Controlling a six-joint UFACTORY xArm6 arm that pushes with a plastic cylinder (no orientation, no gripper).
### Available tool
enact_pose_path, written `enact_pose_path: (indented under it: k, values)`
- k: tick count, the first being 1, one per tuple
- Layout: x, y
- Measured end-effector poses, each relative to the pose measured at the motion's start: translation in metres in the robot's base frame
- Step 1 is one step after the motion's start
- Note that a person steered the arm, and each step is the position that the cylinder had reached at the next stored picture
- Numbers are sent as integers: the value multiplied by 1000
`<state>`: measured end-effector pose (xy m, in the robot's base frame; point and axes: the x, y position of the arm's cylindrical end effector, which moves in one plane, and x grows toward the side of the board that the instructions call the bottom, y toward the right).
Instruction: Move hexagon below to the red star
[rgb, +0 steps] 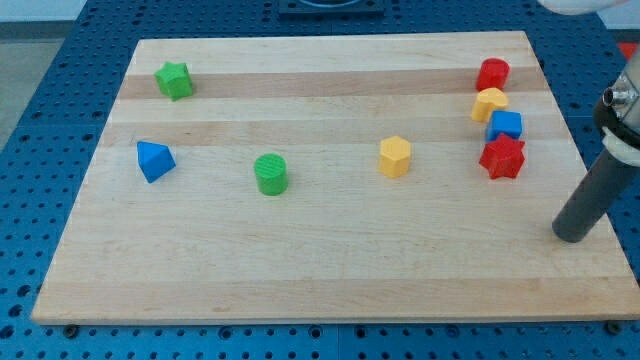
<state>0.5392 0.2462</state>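
Note:
The yellow hexagon (395, 157) lies near the middle of the wooden board (330, 270). The red star (502, 157) lies at the view's right, level with the hexagon and well apart from it. My tip (571, 236) rests on the board at the view's right edge, below and to the right of the red star, far from the hexagon. It touches no block.
Above the red star, a blue block (505, 125), a yellow block (489, 103) and a red cylinder (492, 74) stand in a close column. A green cylinder (271, 174), a blue triangle (154, 160) and a green star (174, 80) lie at the left.

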Motion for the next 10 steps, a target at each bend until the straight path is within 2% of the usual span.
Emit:
enact_pose_path:
  k: [1,2,3,4,5,6,7,8,10]
  values:
    - [17,-52]
    - [29,-152]
    - [29,-196]
    - [15,-203]
    - [-58,-237]
    - [-58,-237]
    - [-106,-243]
    - [-133,-244]
    - [-135,-195]
